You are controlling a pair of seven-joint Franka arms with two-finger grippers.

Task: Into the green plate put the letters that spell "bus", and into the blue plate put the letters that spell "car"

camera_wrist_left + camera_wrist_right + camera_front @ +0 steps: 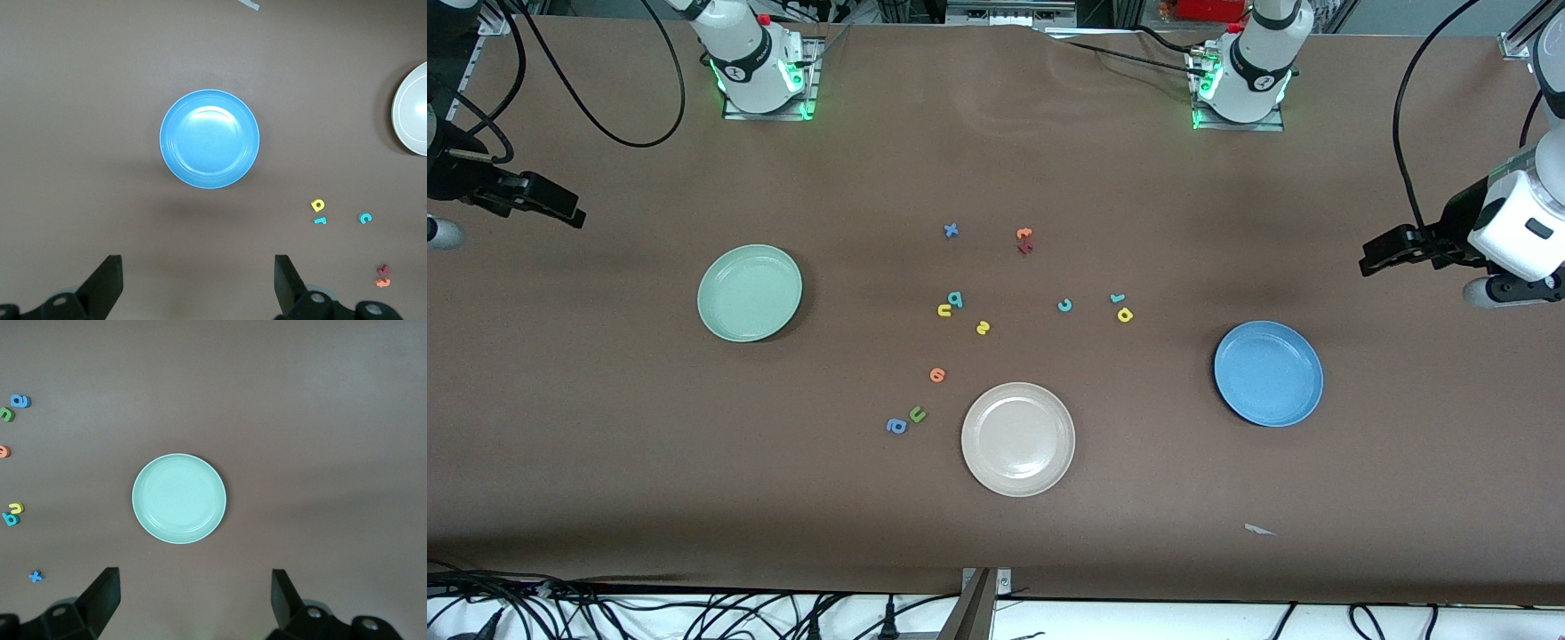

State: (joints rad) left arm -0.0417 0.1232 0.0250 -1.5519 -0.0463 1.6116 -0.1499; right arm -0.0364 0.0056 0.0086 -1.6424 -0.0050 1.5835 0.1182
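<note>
The green plate (749,292) (179,498) lies empty toward the right arm's end, the blue plate (1268,373) (209,139) empty toward the left arm's end. Between them lie the teal b (955,299), yellow u (944,310) and yellow s (983,328), and beside those the teal c (1064,306), teal r (1117,298) and yellow a (1124,315). My right gripper (574,215) (195,583) hovers open and empty off the green plate's end. My left gripper (1369,260) (199,267) hovers open and empty near the blue plate.
A cream-white plate (1017,438) sits nearer the front camera. Spare letters lie about: a blue x (951,230), an orange letter (1024,234) beside a dark red one, an orange e (937,374), a green u (917,413), a blue a (896,426). A paper scrap (1259,530) lies near the front edge.
</note>
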